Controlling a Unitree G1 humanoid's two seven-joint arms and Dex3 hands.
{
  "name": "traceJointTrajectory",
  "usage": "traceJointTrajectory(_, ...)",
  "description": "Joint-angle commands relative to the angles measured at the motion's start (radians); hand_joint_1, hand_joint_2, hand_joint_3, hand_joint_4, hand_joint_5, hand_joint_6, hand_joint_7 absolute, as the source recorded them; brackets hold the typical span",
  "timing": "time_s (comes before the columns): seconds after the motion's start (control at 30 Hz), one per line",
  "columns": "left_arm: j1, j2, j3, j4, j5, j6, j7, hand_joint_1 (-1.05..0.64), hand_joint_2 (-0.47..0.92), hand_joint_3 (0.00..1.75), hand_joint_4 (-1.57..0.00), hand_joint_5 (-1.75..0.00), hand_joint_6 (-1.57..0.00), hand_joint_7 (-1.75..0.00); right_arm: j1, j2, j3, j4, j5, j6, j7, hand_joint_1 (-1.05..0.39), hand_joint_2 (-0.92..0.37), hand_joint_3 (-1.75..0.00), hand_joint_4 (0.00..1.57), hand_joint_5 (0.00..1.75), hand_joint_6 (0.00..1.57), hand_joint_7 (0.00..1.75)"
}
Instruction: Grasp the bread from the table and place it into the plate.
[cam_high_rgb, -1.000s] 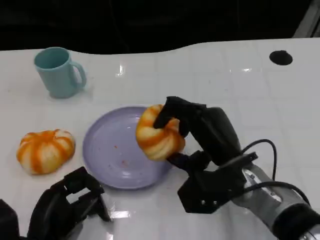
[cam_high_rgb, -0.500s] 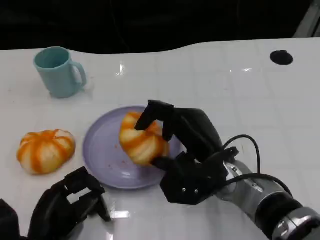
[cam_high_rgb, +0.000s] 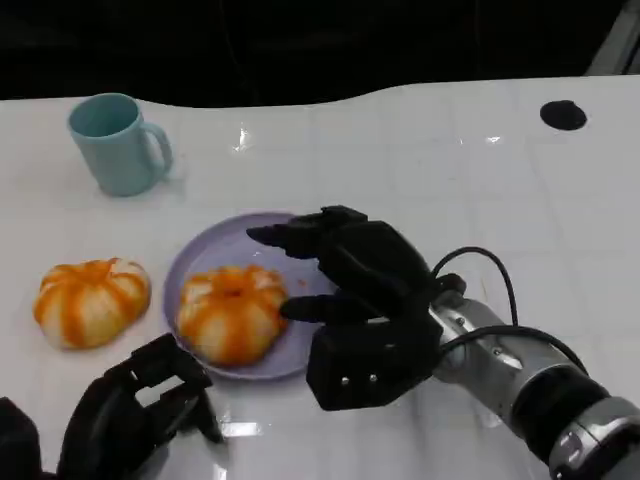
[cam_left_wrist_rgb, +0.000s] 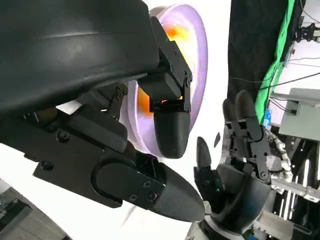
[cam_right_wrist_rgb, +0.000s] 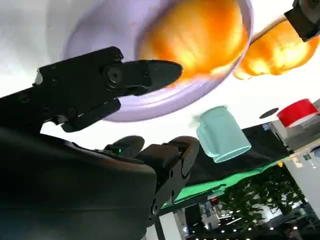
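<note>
An orange-and-white striped bread (cam_high_rgb: 232, 312) lies on the lilac plate (cam_high_rgb: 195, 262), toward its front left part; the right wrist view has this bread (cam_right_wrist_rgb: 197, 36) on the plate (cam_right_wrist_rgb: 125, 107) too. My right hand (cam_high_rgb: 350, 275) hovers over the plate's right side with its fingers spread and nothing in them, just right of the bread. A second striped bread (cam_high_rgb: 90, 300) sits on the table left of the plate. At the lower left, my left hand (cam_high_rgb: 130, 415) rests near the table's front edge, fingers curled with nothing in them. The left wrist view catches the plate (cam_left_wrist_rgb: 197, 60) beyond the left hand's fingers (cam_left_wrist_rgb: 167, 125).
A light blue mug (cam_high_rgb: 118, 143) stands at the back left. A black round hole (cam_high_rgb: 561, 115) marks the table at the back right. The white table (cam_high_rgb: 480, 200) ends in a dark edge at the back.
My right hand carried the bread leftward over the plate, lowered it and let go. The bread now lies on the plate and the fingers have spread apart.
</note>
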Motion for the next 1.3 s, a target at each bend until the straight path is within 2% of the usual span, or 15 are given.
traceJointTrajectory(0.03, 0.022, 0.008, 0.0, 0.0, 0.007, 0.009, 0.014, -1.05, 0.77, 0.0, -0.76, -1.66, -0.71, -1.37, 0.021, -0.025, 0.005, -0.048, 0.004, -0.002, 0.011, -0.66, -0.92, -0.28, 0.08, 0.36, 0.36, 0.01)
traceJointTrajectory(0.3, 0.018, 0.006, 0.005, 0.009, -0.003, 0.009, 0.003, -1.04, 0.76, 0.0, -0.76, -1.66, -0.72, -1.35, 0.085, -0.059, -0.021, -0.152, 0.036, -0.035, 0.016, -0.62, -0.92, -0.27, 0.11, 0.41, 0.39, 0.02)
traceJointTrajectory(0.6, 0.017, 0.006, 0.003, 0.005, 0.002, 0.004, 0.007, -1.05, 0.76, 0.0, -0.77, -1.67, -0.73, -1.36, 0.215, -0.151, -0.061, -0.336, 0.1, -0.104, 0.075, -0.58, -0.92, -0.28, 0.13, 0.46, 0.39, 0.02)
traceJointTrajectory(0.83, 0.02, 0.005, 0.003, 0.002, -0.002, 0.011, 0.005, -1.04, 0.76, 0.0, -0.76, -1.66, -0.72, -1.35, 0.353, -0.167, -0.136, -0.452, 0.26, -0.198, 0.151, -0.52, -0.92, -0.23, 0.21, 0.51, 0.44, 0.04)
traceJointTrajectory(0.97, 0.019, 0.003, 0.002, 0.003, 0.002, 0.007, 0.01, -1.04, 0.77, 0.0, -0.77, -1.65, -0.73, -1.34, 0.412, -0.159, -0.174, -0.489, 0.344, -0.251, 0.187, -0.47, -0.92, -0.2, 0.29, 0.59, 0.52, 0.08)
traceJointTrajectory(1.07, 0.021, 0.002, -0.001, -0.004, 0.004, 0.012, 0.013, -1.04, 0.76, 0.0, -0.78, -1.65, -0.73, -1.33, 0.457, -0.153, -0.205, -0.507, 0.408, -0.297, 0.211, -0.41, -0.92, -0.17, 0.39, 0.7, 0.64, 0.13)
traceJointTrajectory(1.13, 0.023, 0.002, -0.003, -0.008, 0.007, 0.013, 0.017, -1.05, 0.76, 0.0, -0.78, -1.65, -0.74, -1.34, 0.487, -0.148, -0.22, -0.522, 0.473, -0.315, 0.252, -0.39, -0.92, -0.24, 0.46, 0.78, 0.72, 0.17)
traceJointTrajectory(1.2, 0.024, 0.002, -0.005, -0.01, 0.009, 0.012, 0.018, -1.05, 0.77, 0.0, -0.78, -1.66, -0.73, -1.34, 0.519, -0.143, -0.232, -0.541, 0.557, -0.319, 0.312, -0.36, -0.86, -0.39, 0.44, 0.95, 0.77, 0.2)
traceJointTrajectory(1.23, 0.025, 0.002, -0.005, -0.011, 0.008, 0.013, 0.017, -1.05, 0.77, 0.0, -0.77, -1.66, -0.73, -1.35, 0.538, -0.141, -0.239, -0.554, 0.591, -0.316, 0.337, -0.34, -0.71, -0.65, 0.46, 1.12, 0.82, 0.28)
traceJointTrajectory(1.3, 0.026, 0.001, -0.008, -0.015, 0.006, 0.016, 0.017, -1.04, 0.77, 0.0, -0.77, -1.66, -0.73, -1.35, 0.58, -0.139, -0.253, -0.585, 0.646, -0.3, 0.377, -0.33, -0.56, -0.95, 0.49, 1.28, 0.83, 0.48)
